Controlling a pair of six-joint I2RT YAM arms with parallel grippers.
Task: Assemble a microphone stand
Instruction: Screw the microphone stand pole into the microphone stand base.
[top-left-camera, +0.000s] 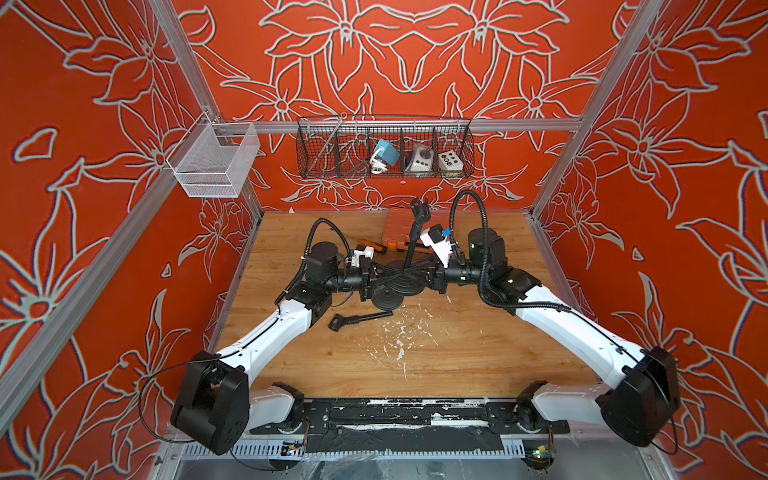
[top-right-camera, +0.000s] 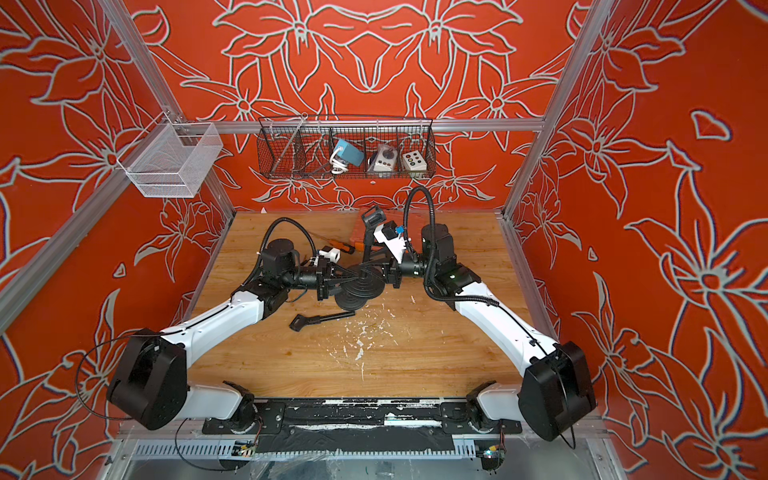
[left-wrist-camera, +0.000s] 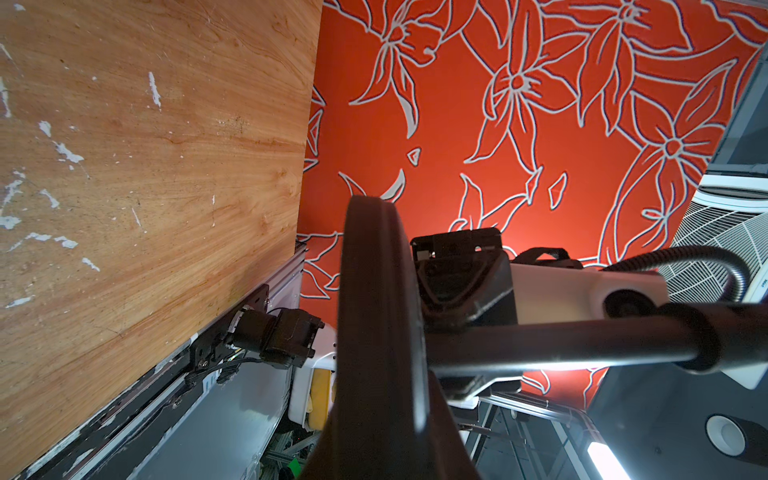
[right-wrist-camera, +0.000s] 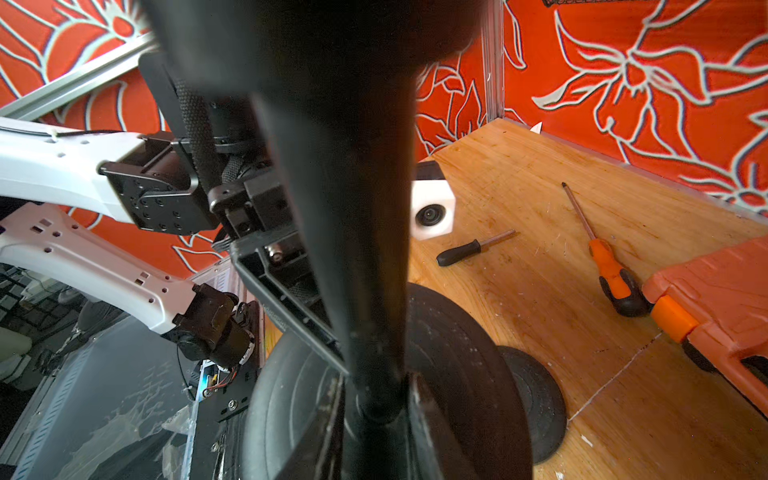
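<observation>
wooden table, scuffed white near the middle. both arms reach in and meet over it, roughly centre, slightly toward the back wall.

orange case lies at the back edge, behind the meeting point.

round base of the mic stand sits between the two grippers. left gripper is pinched down on its rim; the left wrist view shows the base edge-on, running straight into the jaws. the base is lifted off the wood.

pole rises from the base centre, leaning a little, with the clip on top.

right gripper is at the pole's foot. in the right wrist view its fingers stand on either side of the pole, part open, not yet gripping it.

smaller black disc lies flat on the table, partly under the base's near edge.

loose black handle piece lies on the table, nearer the front, apart from the disc.

orange screwdriver lies just beside the case; a short black-handled driver lies near it.
</observation>
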